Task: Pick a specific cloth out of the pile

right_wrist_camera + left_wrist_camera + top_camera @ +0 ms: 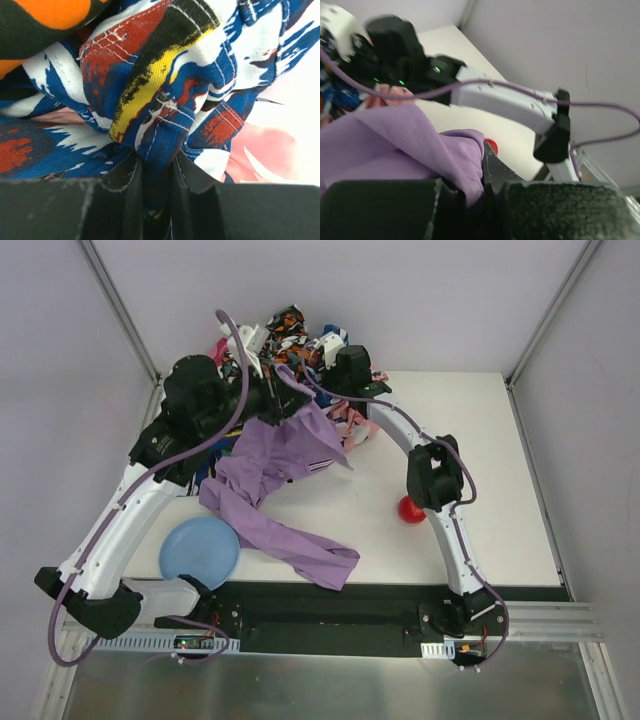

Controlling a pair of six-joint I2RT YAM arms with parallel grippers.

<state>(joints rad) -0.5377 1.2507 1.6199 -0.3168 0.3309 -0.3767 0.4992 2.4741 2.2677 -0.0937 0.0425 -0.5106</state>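
Left gripper (472,182) pinches lilac shirt (282,475), trailing from pile (290,332) at far edge toward near edge; right gripper (156,187) clamps blue-white patterned cloth (165,100) (anchor). Best pull left nearward slowly, right pinning pile.

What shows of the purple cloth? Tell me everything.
The cloth is a plain lilac, soft-looking shirt with sleeves and thin white stripes at one hem. It lies crumpled on the table, from the pile to the near edge, one sleeve trailing forward. The left pincer is shut on a fold.
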